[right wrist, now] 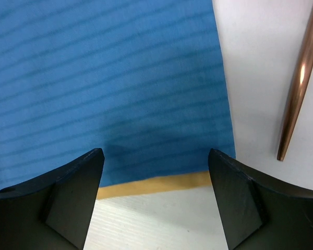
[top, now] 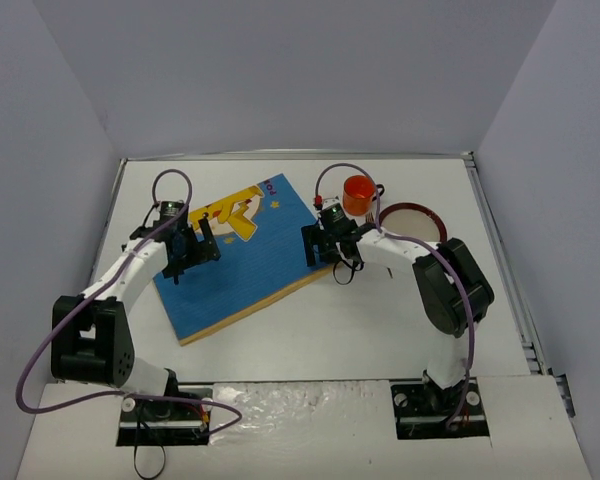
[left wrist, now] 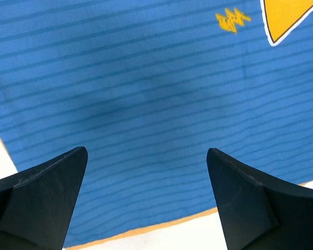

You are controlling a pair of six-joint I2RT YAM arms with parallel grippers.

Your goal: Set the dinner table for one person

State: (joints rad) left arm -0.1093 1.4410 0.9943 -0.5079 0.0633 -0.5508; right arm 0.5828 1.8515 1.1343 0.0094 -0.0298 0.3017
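Two grippers hang over the blue placemat (top: 250, 260), which lies askew on the dinner table (top: 380, 330). The left gripper (left wrist: 146, 156) and the right gripper (right wrist: 155, 152) both have jaws spread apart, holding nothing.

Only the overhead view shows the translucent orange cup (top: 360, 193) and the round dark-rimmed plate (top: 410, 218) just beyond the placemat's far right corner, the plate partly hidden by the right arm. The right wrist view shows a slim, shiny copper-coloured rod (right wrist: 297, 83) just beside the placemat's edge. Its upper end is cut off, but the overhead view shows fork tines sticking out from under the right arm.

Close up, the placemat is finely ribbed with darker stripes and a tan border.
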